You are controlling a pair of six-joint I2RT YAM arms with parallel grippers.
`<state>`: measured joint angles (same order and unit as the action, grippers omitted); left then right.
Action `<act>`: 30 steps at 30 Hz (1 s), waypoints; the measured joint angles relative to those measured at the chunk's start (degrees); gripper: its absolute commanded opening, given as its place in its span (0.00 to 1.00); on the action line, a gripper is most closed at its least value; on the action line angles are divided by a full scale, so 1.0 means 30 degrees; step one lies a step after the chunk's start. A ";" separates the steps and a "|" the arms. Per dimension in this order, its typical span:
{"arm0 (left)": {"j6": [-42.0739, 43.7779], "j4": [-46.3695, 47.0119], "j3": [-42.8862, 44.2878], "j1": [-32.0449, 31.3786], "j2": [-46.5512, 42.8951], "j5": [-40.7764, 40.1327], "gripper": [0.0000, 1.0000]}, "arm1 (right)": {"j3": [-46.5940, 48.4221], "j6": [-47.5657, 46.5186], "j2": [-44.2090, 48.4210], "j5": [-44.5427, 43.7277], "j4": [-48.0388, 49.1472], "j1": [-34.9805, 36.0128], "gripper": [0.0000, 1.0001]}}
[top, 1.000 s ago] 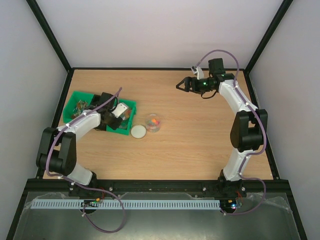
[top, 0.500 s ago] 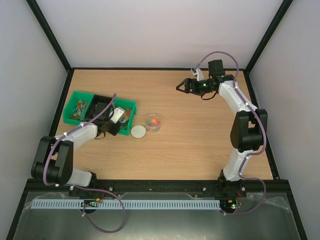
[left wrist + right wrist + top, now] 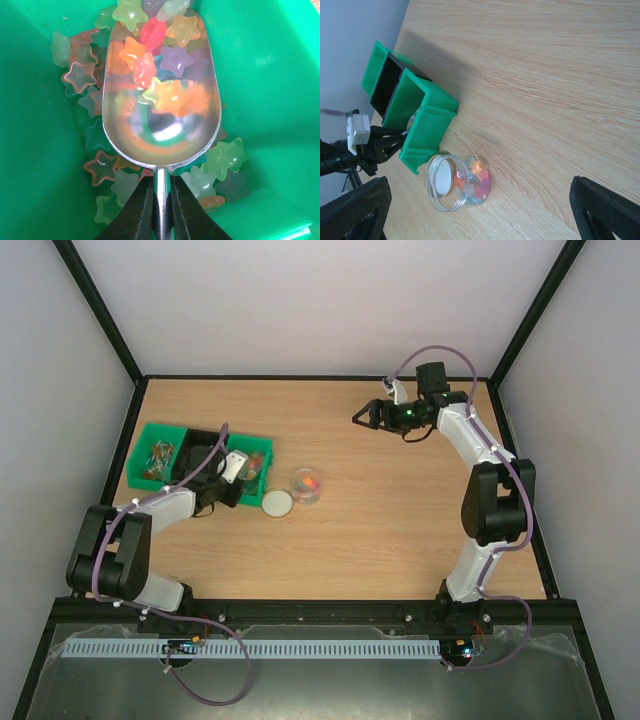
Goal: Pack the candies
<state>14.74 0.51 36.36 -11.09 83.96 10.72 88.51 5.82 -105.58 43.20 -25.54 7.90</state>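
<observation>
grip tight on the left: the left gripper (image 3: 161, 192) was pinched narrow on the thin stem of the shiny metal scoop (image 3: 160, 115). its bowl lay in the green plastic bin (image 3: 270, 75), a few translucent star-shaped candies (image 3: 150, 45) at its tip and more heaped around. within the last second that arm had dropped and drawn back, so a load looked underway. the clear glass jar (image 3: 306, 485), holding a few candies, stood near the bin. the right gripper (image 3: 358, 416) hung wide, well away.
</observation>
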 measured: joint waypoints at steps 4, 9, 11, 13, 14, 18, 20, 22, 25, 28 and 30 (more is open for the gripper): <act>-0.0138 0.0415 -0.0124 0.0270 0.0066 0.0313 0.02 | -0.0022 -0.0066 0.0211 0.0000 0.0000 0.0000 0.99; 0.0000 0.0707 -0.0933 0.0772 -0.0801 0.0758 0.02 | -0.0044 -0.0160 0.0510 -0.0015 -0.0007 0.0000 0.99; 0.0029 0.0590 -0.1370 0.0933 -0.1443 0.0772 0.02 | -0.0058 -0.0211 0.0590 -0.0029 -0.0015 0.0000 0.99; 0.0051 0.0503 -0.1770 0.1027 -0.2055 0.0780 0.02 | -0.0066 -0.0226 0.0597 -0.0051 -0.0015 0.0000 0.99; 0.0066 0.0437 -0.1938 0.1049 -0.2339 0.0772 0.02 | -0.0087 -0.0226 0.0597 -0.0058 -0.0015 0.0000 0.98; 0.0131 0.0248 -0.2382 0.1056 -0.3220 0.0765 0.02 | -0.0117 -0.0233 0.0597 -0.0066 -0.0044 0.0000 0.99; 0.0175 0.0051 -0.2535 0.1137 -0.3628 0.0780 0.02 | -0.0117 -0.0226 0.0597 -0.0066 -0.0051 0.0000 0.99; 0.0277 -0.0153 -0.2674 0.1195 -0.4058 0.0823 0.02 | -0.0117 -0.0226 0.0597 -0.0066 -0.0051 0.0000 0.99; 0.0452 -0.0546 -0.2790 0.1355 -0.4765 0.0962 0.02 | -0.0117 -0.0233 0.0597 -0.0066 -0.0051 0.0000 0.99; 0.0605 -0.0823 -0.2878 0.1566 -0.5523 0.1180 0.02 | -0.0117 -0.0233 0.0597 -0.0066 -0.0051 0.0000 0.99; 0.0678 -0.0903 -0.2892 0.1785 -0.5807 0.1384 0.02 | -0.0117 -0.0233 0.0597 -0.0066 -0.0051 0.0000 0.99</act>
<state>16.78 -2.20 27.68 -5.74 66.54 14.87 88.16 5.13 -103.79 43.00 -25.69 7.90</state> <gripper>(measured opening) 0.082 0.986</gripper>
